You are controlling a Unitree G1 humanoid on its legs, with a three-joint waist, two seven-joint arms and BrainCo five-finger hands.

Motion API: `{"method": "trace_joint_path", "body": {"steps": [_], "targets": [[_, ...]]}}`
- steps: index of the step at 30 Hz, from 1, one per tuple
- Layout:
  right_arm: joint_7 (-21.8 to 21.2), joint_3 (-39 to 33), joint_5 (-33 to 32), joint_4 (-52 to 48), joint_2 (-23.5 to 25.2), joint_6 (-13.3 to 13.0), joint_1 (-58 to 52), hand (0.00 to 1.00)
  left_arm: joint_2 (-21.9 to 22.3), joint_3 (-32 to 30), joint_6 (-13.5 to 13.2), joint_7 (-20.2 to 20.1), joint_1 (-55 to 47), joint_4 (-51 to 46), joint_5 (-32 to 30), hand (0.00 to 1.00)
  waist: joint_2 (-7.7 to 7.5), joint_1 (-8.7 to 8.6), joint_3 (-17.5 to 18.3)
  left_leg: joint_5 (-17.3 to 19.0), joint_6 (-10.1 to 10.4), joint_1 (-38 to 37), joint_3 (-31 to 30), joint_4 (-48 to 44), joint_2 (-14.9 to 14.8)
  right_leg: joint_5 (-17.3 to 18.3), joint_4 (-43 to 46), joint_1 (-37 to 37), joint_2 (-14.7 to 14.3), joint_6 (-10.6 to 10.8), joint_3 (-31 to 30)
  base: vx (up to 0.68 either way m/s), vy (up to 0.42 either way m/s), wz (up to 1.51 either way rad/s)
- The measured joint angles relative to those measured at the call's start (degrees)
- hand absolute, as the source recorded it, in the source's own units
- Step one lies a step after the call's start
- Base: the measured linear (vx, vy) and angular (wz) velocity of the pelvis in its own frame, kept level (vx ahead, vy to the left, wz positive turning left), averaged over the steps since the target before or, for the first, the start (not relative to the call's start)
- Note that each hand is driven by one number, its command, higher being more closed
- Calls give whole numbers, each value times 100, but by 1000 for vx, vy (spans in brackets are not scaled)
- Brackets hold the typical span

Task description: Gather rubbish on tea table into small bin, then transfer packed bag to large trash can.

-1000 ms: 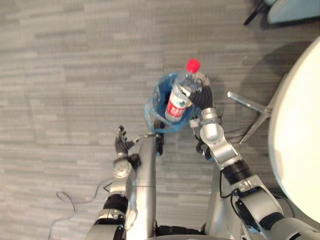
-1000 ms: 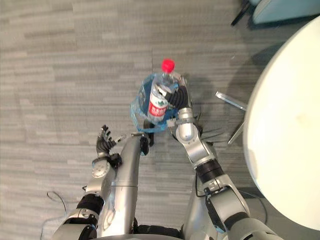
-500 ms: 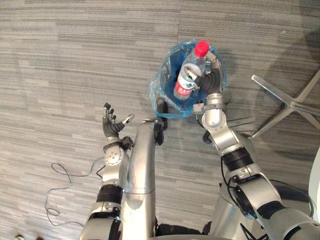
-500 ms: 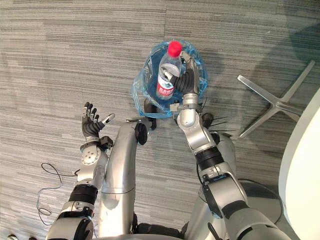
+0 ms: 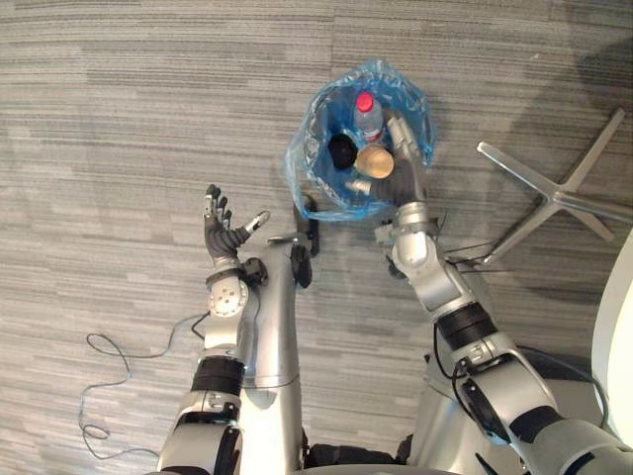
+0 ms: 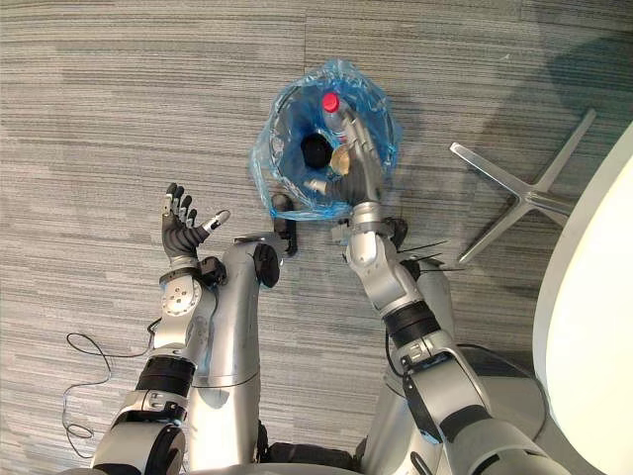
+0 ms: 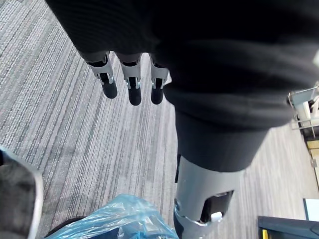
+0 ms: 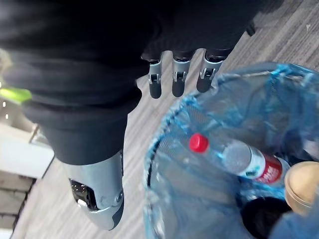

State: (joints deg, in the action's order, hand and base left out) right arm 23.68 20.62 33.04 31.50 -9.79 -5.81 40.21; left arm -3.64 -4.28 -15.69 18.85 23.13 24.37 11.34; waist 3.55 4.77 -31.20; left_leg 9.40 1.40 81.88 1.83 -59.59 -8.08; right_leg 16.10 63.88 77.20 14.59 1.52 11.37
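Note:
A small bin lined with a blue bag (image 5: 315, 188) stands on the carpet in front of me. Inside it lies a clear bottle (image 8: 239, 158) with a red cap and red label, beside a black lump (image 5: 343, 150) and a tan round lid (image 5: 374, 161). My right hand (image 5: 401, 176) hovers over the bin's near right rim, its fingers (image 8: 174, 82) straight and holding nothing. My left hand (image 5: 222, 236) is raised to the left of the bin, open, with its fingers (image 7: 130, 84) spread above bare carpet.
A silver star-shaped chair base (image 5: 556, 196) lies on the floor right of the bin. The white round table top (image 6: 593, 327) fills the right edge. Grey striped carpet (image 5: 129, 119) stretches to the left and beyond the bin.
My right hand has opened and let go of the bottle, which now lies down inside the bag. The camera has shifted a little; the left hand has hardly moved.

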Motion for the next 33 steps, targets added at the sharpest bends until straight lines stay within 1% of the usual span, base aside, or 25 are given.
{"method": "trace_joint_path", "body": {"steps": [2, 4, 5, 6, 9, 10, 11, 15, 21, 24, 26, 29, 31, 33], "targets": [[-43, 179, 180, 351, 26, 22, 124, 0, 2, -31, -1, 0, 91, 89, -5, 0, -17, -7, 1, -38, 6, 12, 5, 82, 7, 0, -42, 25, 2, 0, 12, -27, 9, 6], [-129, 254, 363, 612, 85, 109, 280, 0, -2, -40, 0, 0, 103, 82, -2, 0, -20, -60, 1, -79, 2, 47, 5, 156, 15, 0, -77, 64, 14, 0, 38, -26, 9, 8], [-147, 291, 380, 743, 100, 155, 322, 0, -1, -40, 1, 0, 117, 67, 3, 0, -20, -57, 1, -86, 10, 73, 7, 173, 17, 1, -77, 98, 19, 1, 40, -23, 10, 4], [-160, 363, 492, 957, 111, 234, 464, 100, -4, -47, 0, 0, 173, 50, 25, 0, -20, -55, 1, -91, 18, 136, 6, 184, 20, 3, -64, 171, 20, 1, 40, -26, 15, 4], [-240, 421, 608, 1237, 124, 298, 663, 100, -4, -47, -1, -1, 333, 40, 32, 0, -21, -64, 1, -117, 22, 267, 3, 189, 53, 6, 16, 329, 57, 1, 30, -17, 13, 9], [-267, 424, 614, 1341, 127, 371, 719, 100, 4, -40, -1, -1, 428, 60, 31, 0, -21, -56, 1, -125, 24, 325, -4, 186, 63, 10, 53, 403, 60, 5, 14, -20, 14, 12], [-267, 424, 611, 1414, 127, 390, 759, 100, 10, -35, -1, -2, 502, 81, 31, 0, -22, -65, 0, -143, 19, 367, -16, 183, 85, 30, 96, 453, 64, -17, -3, -20, 14, 12], [-250, 418, 562, 1467, 116, 393, 828, 100, 14, -29, -4, -5, 543, 101, 32, 0, -22, -70, 0, -153, 21, 388, -45, 158, 90, 64, 162, 477, 58, -28, -9, -16, 13, 5], [-251, 413, 291, 1408, 69, 385, 866, 100, 13, -27, -2, -24, 543, 100, 32, 0, -32, -69, 6, -156, 58, 385, -55, 171, 86, 83, 143, 466, 45, -20, -4, -37, 27, 0], [-253, 401, 129, 1136, 45, 377, 756, 100, 14, -24, 4, -123, 543, 147, 30, 0, -45, -73, 12, -168, 52, 347, -68, 195, 76, 76, 85, 395, 37, -30, 33, -22, 19, -1], [-253, 313, 78, 855, 46, 359, 653, 100, 16, -21, 10, -137, 543, 202, 28, 0, -93, -73, 24, -204, 39, 280, -52, 276, 76, 58, 26, 332, 38, -58, 46, -11, 11, 2], [-244, 188, 14, 503, 40, 342, 531, 100, 25, -12, 11, -138, 528, 339, 20, 0, -100, -77, 28, -241, 6, 139, -55, 354, 67, 42, -61, 178, 25, -82, 83, -14, 15, -1], [-241, 188, -96, 225, 46, 332, 454, 100, 26, -10, 12, -138, 464, 346, 18, 0, -119, -73, 29, -242, 5, 28, -56, 402, 25, 12, -157, 55, -33, -125, 105, -18, 18, -9], [-234, 177, -148, -151, 46, 239, 297, 100, 57, 17, 23, -139, 375, 364, 6, 0, -152, -79, 30, -269, 32, -153, -42, 543, 16, -23, -286, -112, -56, -167, 125, -9, 8, -2]]}}
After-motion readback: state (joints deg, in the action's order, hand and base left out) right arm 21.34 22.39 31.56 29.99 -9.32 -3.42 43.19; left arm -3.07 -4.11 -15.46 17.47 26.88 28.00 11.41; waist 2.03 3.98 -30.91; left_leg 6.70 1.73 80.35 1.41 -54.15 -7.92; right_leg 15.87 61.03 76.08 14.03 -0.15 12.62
